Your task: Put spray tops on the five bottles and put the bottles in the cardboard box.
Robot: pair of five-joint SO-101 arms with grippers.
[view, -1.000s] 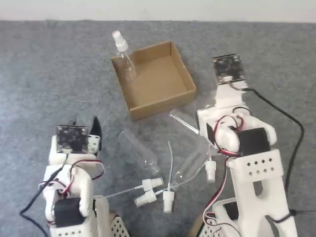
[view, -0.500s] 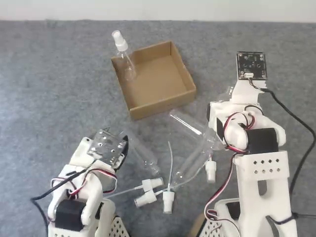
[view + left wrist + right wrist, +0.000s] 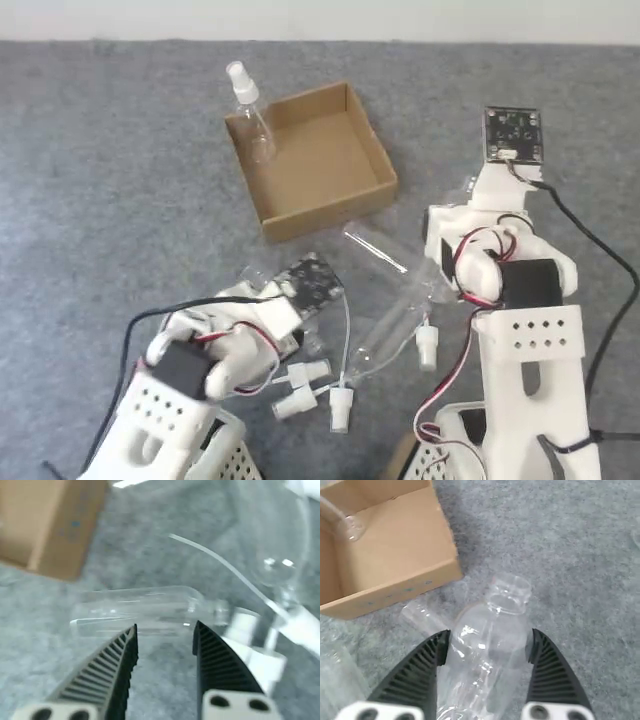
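Grey carpet (image 3: pixel 120 150) | L gripper (image 3: pixel 165 630) jaws apart over lying bottle (image 3: pixel 140 610) near cardboard box (image 3: pixel 315 160), prob lining up grab | R gripper (image 3: pixel 490 635) clamped on open-neck bottle (image 3: pixel 507 597) beside box, neck free for spray top (image 3: pixel 340 408)

Left arm (image 3: pixel 215 350) dips toward the cardboard box (image 3: pixel 330 212): upright and well short of the box a second ago, it has swung to the right and now leans low in front of the box's near wall. Its claw (image 3: pixel 165 628) is spread just above the capless bottle (image 3: pixel 145 609) lying there. Beside the box, the right arm (image 3: pixel 505 285) has swung its wrist sideways, farther from the box's corner, with an open-necked bottle (image 3: pixel 492 625) clamped in its claw (image 3: pixel 489 634).
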